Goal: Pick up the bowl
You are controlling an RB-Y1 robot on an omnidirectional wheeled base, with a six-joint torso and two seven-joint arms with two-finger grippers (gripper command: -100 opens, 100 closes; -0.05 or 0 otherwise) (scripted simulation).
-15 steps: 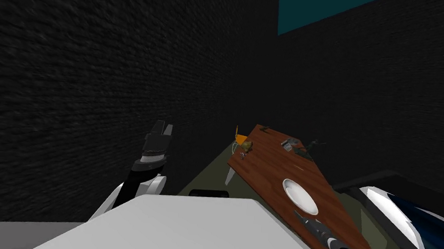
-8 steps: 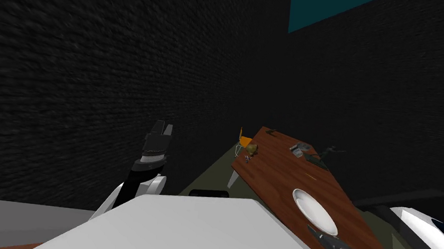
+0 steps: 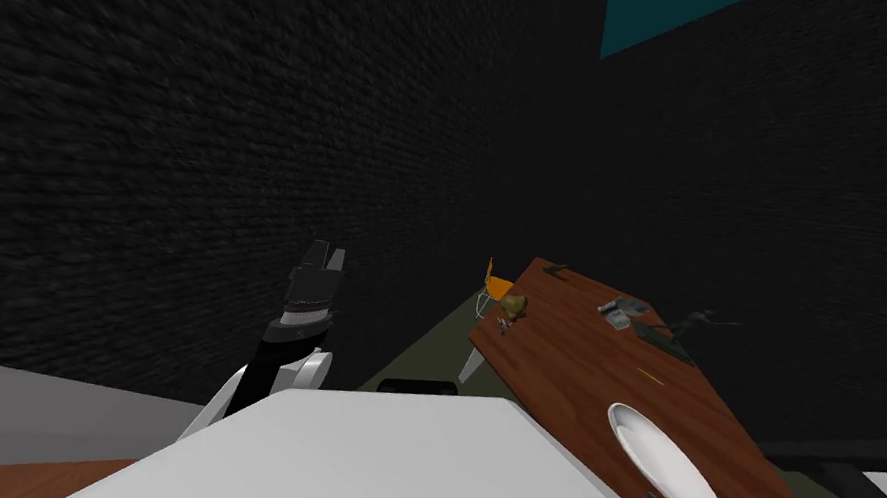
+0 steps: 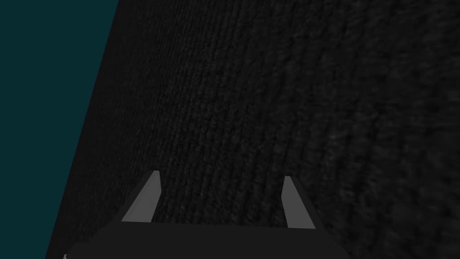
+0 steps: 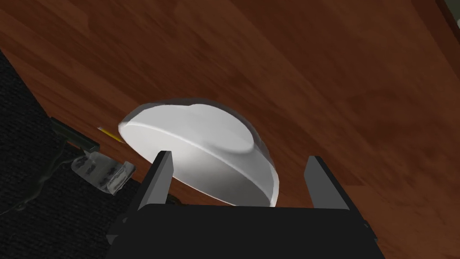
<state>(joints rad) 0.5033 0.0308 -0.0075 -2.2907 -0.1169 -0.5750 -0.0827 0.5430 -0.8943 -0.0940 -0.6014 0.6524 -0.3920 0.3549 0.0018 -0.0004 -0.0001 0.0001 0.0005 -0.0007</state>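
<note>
- right gripper (image 5: 240,182) wide, empty; low over the desk (image 5: 359,90)
- white bowl (image 5: 202,144) on the desk just ahead, roughly between the fingers (image 5: 157,180); not clamped
- left gripper (image 4: 220,198) wide, empty; raised at my left
- small clutter (image 3: 627,312) at far desk end
- judgement: approach nearly done; close and lift left

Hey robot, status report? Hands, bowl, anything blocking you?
Left gripper open, held up. Right gripper open, lined up on white bowl, not gripping. Bowl upright on brown table. Nothing seen between fingers and bowl.
</note>
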